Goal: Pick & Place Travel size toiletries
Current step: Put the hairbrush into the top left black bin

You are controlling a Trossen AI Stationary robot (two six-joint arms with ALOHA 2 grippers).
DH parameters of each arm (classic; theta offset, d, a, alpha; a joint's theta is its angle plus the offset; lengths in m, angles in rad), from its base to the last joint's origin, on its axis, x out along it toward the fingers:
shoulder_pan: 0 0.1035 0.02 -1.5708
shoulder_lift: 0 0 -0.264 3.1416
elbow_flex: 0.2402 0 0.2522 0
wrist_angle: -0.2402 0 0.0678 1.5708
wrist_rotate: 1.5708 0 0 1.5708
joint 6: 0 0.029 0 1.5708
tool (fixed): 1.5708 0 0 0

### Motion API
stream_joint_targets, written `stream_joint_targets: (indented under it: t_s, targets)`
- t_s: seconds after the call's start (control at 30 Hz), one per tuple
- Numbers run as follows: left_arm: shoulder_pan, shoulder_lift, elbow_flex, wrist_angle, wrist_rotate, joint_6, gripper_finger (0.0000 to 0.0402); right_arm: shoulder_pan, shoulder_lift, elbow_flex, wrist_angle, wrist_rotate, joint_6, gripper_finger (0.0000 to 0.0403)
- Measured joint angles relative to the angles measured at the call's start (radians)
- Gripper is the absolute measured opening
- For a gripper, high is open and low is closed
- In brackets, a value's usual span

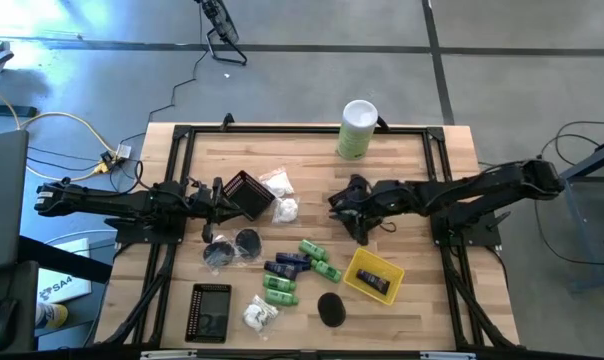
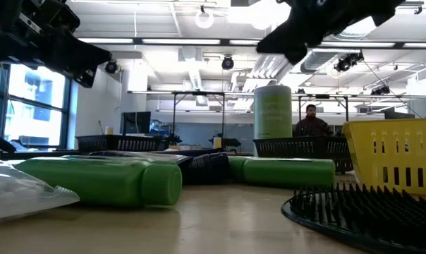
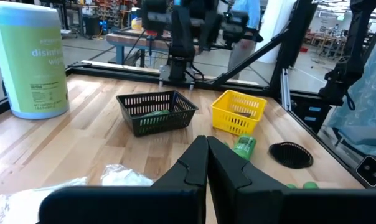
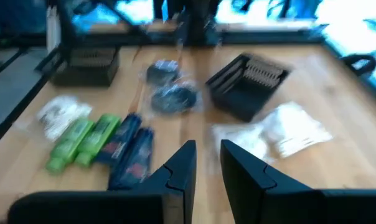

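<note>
The toiletries lie loose on the wooden table: white packets [image 1: 281, 196], two black discs [image 1: 234, 246], green bottles [image 1: 319, 258] and navy tubes [image 1: 288, 264], with more green bottles [image 1: 279, 291] and a white packet [image 1: 260, 315] nearer the front. My left gripper [image 1: 222, 196] is shut and empty beside a tipped black basket [image 1: 250, 193]; its shut fingers show in the left wrist view [image 3: 206, 163]. My right gripper [image 1: 342, 208] hovers nearly shut right of the white packets. In the right wrist view its fingers [image 4: 206, 163] stand slightly apart above the navy tubes [image 4: 131, 152] and the white packets [image 4: 281, 134].
A tall white-and-green canister [image 1: 357, 128] stands at the far edge. A yellow basket [image 1: 374, 276] sits at the front right, with a black round disc [image 1: 331, 308] near it. A second black basket [image 1: 210, 312] lies at the front left. A person shows beyond the table [image 2: 312, 120].
</note>
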Motion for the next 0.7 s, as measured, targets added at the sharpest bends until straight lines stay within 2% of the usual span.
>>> stream_joint_targets:
  t_s: [0.23, 0.47, 0.7]
  targets:
    - [0.000, 0.000, 0.000, -0.001, -0.001, 0.000, 0.0001, -0.054, -0.204, -0.059, -0.139, 0.028, -0.007, 0.0066]
    - [0.000, 0.000, 0.000, -0.001, -0.001, 0.000, 0.0001, -0.095, -0.416, -0.175, -0.179, 0.024, -0.023, 0.0066]
    - [0.000, 0.000, 0.000, 0.002, -0.001, 0.000, 0.0001, -0.126, -0.620, -0.265, -0.228, 0.025, 0.037, 0.0066]
